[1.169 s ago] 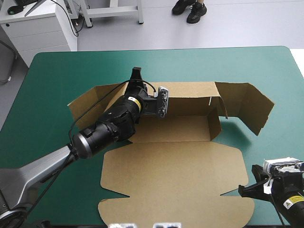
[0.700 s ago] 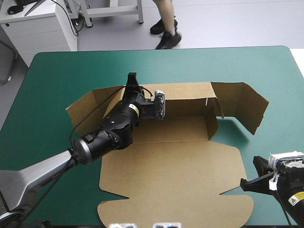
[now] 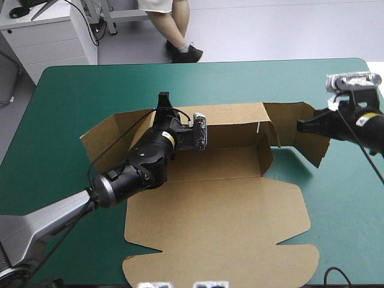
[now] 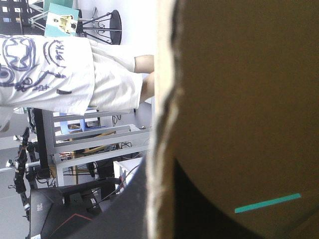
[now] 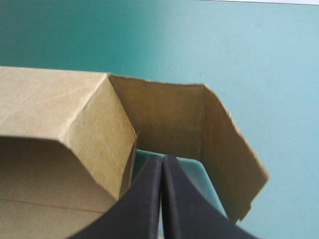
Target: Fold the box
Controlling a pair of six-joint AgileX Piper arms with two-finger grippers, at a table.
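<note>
While the left tool (image 3: 163, 103) clamps the box (image 3: 216, 222) by its back wall (image 3: 234, 120), the right tool (image 5: 162, 167), fingers pressed together and empty, points at the flap (image 5: 164, 117) just ahead.

Pale grey floor (image 3: 288, 30) lay beyond teal-green bench (image 3: 78, 90), white drawer unit (image 3: 51, 39) stood off far-left corner, white frame legs (image 3: 112, 24) beside it.

Smooth silver-grey tubular left arm (image 3: 57, 213), glossy black cylindrical left wrist (image 3: 135, 168), small yellow label (image 3: 170, 139) on it, black right wrist (image 3: 342, 125) with matching yellow sticker (image 3: 363, 119), curved matte black right fingers (image 5: 147, 199)
</note>
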